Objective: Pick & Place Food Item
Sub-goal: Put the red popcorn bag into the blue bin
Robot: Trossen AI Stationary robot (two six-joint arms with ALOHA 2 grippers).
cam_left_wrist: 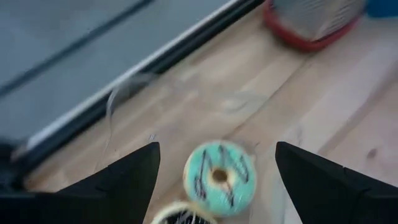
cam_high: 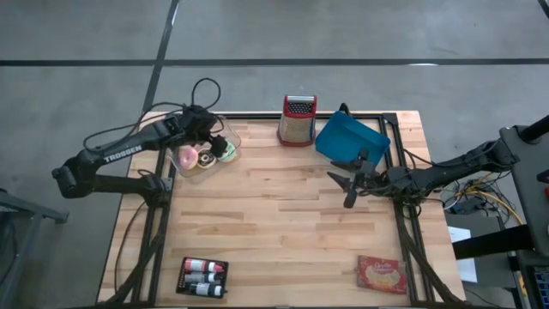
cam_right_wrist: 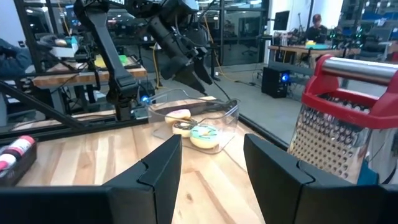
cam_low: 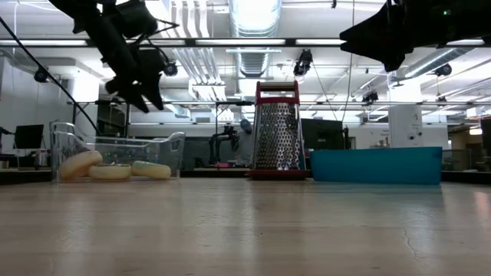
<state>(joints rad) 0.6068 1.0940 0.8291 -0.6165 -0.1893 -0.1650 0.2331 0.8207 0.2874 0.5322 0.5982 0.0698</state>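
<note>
The left claw (cam_high: 208,136) hangs with its fingers apart above the clear container (cam_high: 202,153) at the counter's (cam_high: 283,232) far left, where three donuts lie: pink (cam_high: 187,156), chocolate-striped (cam_high: 206,162) and teal (cam_left_wrist: 219,178). The right claw (cam_high: 350,182), also spread and holding nothing, hovers just beside the blue tray (cam_high: 352,140), near the box grater (cam_high: 297,120).

The left wrist view is smeared with blur; only a teal donut (cam_left_wrist: 219,178) reads clearly, and a second one (cam_left_wrist: 177,214) at its 7 o'clock is cut by the edge. Overhead, the left tool (cam_high: 216,137) covers part of the clear tub (cam_high: 230,136). The red packet (cam_high: 382,274) print is too small to read.
</note>
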